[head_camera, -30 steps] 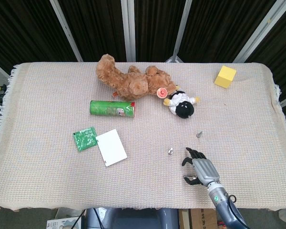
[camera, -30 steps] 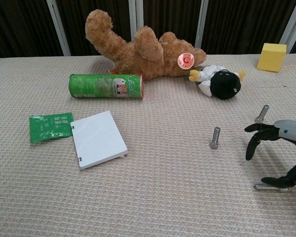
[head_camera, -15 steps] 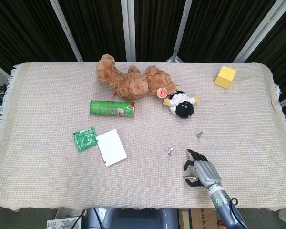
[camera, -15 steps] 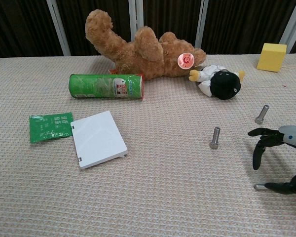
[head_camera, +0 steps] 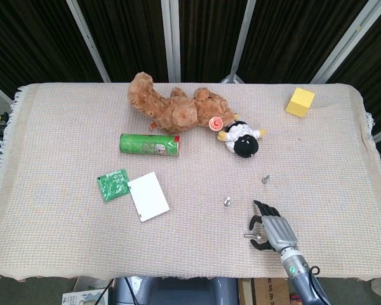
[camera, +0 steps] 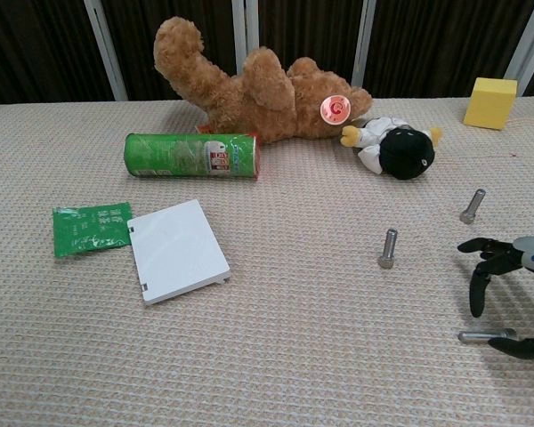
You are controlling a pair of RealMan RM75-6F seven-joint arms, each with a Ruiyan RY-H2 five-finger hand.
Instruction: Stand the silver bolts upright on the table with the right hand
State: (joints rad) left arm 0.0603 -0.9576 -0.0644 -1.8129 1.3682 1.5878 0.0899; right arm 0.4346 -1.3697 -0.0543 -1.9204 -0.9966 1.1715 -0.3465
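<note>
Two bolts are being left standing on the counter (camera: 267, 374), heads down: one (camera: 388, 248) mid-counter, another (camera: 472, 205) further back, well apart. A third bolt (camera: 486, 336) is lying flat near the front edge, its long axis running left to right. The right hand (camera: 516, 294) is being held just over it, fingers (camera: 477, 286) spread and curled downward, thumb beside the shank, nothing pinched yet. A pinch, then a tip-up, is judged to be called for next.
</note>
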